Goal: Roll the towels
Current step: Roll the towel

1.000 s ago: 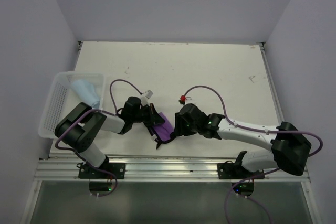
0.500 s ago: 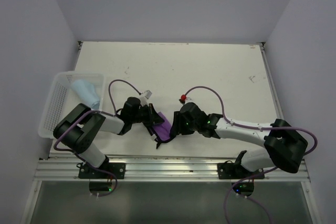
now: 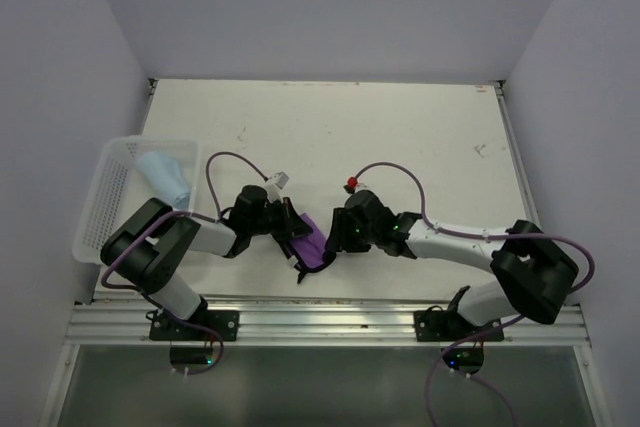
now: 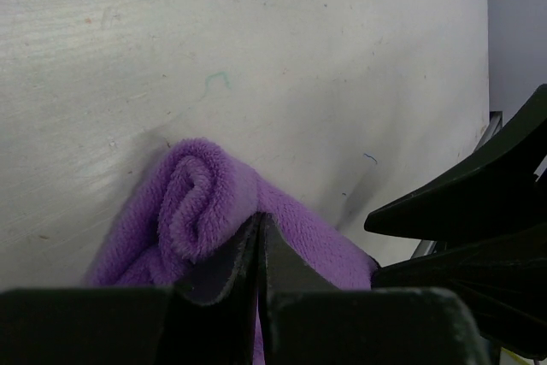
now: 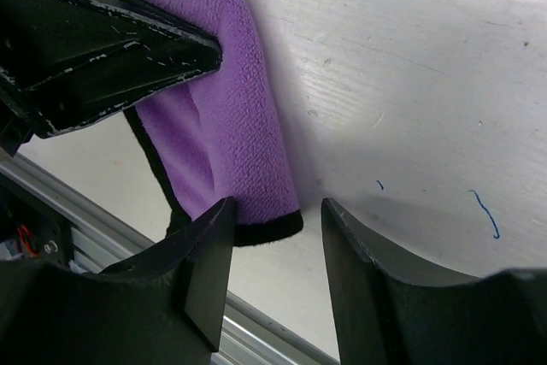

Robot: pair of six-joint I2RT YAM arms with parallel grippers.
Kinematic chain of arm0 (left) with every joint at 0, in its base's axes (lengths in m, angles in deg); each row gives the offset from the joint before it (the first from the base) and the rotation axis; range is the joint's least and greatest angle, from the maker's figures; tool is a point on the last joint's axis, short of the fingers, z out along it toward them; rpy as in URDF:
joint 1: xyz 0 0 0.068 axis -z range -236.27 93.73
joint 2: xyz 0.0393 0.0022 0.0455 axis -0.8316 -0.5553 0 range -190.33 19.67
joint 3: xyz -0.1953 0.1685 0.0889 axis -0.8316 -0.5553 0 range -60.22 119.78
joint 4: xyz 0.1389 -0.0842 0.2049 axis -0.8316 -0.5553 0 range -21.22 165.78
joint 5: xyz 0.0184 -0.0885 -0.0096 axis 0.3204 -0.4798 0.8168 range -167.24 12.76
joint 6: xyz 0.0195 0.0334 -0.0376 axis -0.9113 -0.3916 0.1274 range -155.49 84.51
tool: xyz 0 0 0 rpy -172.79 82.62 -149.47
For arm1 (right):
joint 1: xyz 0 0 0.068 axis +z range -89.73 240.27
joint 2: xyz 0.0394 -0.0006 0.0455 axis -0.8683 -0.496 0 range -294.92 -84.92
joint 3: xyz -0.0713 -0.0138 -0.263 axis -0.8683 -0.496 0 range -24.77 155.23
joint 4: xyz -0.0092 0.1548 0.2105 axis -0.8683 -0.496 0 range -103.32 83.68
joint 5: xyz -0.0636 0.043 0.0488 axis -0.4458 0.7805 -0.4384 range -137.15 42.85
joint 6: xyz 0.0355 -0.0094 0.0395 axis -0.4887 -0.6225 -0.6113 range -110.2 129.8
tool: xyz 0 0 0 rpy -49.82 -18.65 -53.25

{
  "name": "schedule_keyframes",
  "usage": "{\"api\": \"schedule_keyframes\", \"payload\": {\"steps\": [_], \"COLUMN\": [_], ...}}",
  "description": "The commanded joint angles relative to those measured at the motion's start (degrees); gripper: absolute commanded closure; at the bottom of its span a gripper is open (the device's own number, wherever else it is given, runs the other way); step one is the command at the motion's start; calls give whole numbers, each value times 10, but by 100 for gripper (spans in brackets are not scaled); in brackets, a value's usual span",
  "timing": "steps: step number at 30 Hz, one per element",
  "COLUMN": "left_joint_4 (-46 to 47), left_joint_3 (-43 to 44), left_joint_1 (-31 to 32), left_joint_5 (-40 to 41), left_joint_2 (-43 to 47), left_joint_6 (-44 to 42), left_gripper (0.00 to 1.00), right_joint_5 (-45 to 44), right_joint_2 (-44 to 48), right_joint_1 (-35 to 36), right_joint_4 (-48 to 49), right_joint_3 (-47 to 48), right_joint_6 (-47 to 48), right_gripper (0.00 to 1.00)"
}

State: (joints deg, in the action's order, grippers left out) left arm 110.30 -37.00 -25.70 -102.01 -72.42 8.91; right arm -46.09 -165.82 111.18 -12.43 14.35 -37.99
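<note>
Finding: the dark towel (image 3: 312,244) lies purple face up at the near centre of the table (image 3: 400,137), between the two grippers, with one end curled into a tight coil, plain in the left wrist view (image 4: 205,203). It has not shifted over the last second.

The left gripper (image 4: 259,245) is closed to a hairline, and its tips sit in the coiled end, where they appear to nip a fold of cloth. Its arm has held position.

The right gripper (image 5: 275,207) stands about half open and holds nothing. Its fingers straddle the black-bordered end of the towel (image 5: 231,126) without clamping it.

Change noted: only the right arm has moved. Its elbow has swung left and its wrist has edged slightly farther from the near edge, while its jaw gap is unchanged.

Assessment: we judge this a repositioning of the right arm, not rolling progress. The roll on this towel is begun but unfinished.

The light blue towel (image 3: 165,175) sits in the white basket (image 3: 100,207) at far left, well apart.
</note>
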Motion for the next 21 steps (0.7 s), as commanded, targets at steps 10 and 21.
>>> {"api": "schedule_keyframes", "payload": {"steps": [10,21], "left_joint_4": [-81,-87], "left_joint_3": [-19,-13], "left_joint_1": [-3,-2], "left_joint_5": [66,68], "left_joint_2": [-20,-20], "left_joint_6": [-33,-34], "left_gripper": [94,94], "right_joint_5": [57,58], "right_joint_2": [-24,-48], "right_joint_1": [-1,0], "right_joint_4": [58,77], "right_joint_3": [-12,-41], "right_joint_6": [-4,3], "right_gripper": [52,57]}}
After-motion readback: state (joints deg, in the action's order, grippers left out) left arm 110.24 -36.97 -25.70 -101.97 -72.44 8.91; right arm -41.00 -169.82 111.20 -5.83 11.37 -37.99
